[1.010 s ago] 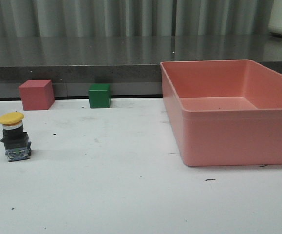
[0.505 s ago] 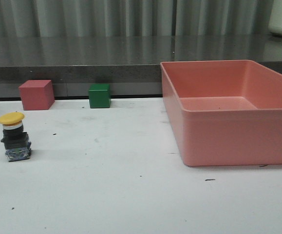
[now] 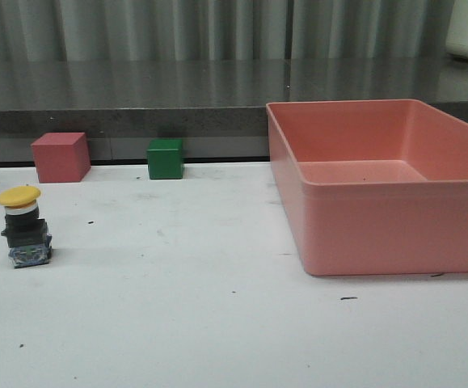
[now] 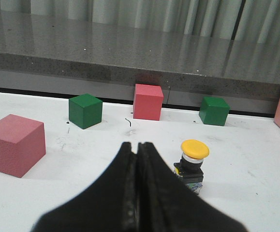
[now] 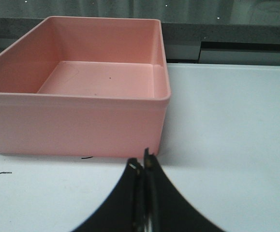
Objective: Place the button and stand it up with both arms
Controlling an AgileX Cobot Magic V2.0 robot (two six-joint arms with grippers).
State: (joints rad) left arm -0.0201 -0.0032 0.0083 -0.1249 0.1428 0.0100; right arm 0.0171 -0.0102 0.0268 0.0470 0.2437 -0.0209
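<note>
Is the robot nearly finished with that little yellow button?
Looks done: the button stands upright on the table, cap up. In hand: nothing; the left gripper and right gripper are both shut and empty. Left: apparently nothing.

Yellow-capped button (image 3: 23, 228) (black body); salmon-pink bin (image 3: 383, 222); white table (image 3: 193, 315).

Front view: low, facing forward across white table (image 3: 217, 323) toward far edge. Left wrist: close behind button (image 4: 193, 162), also in front view. Right wrist: near pink bin (image 5: 81, 116), likewise shared.
</note>
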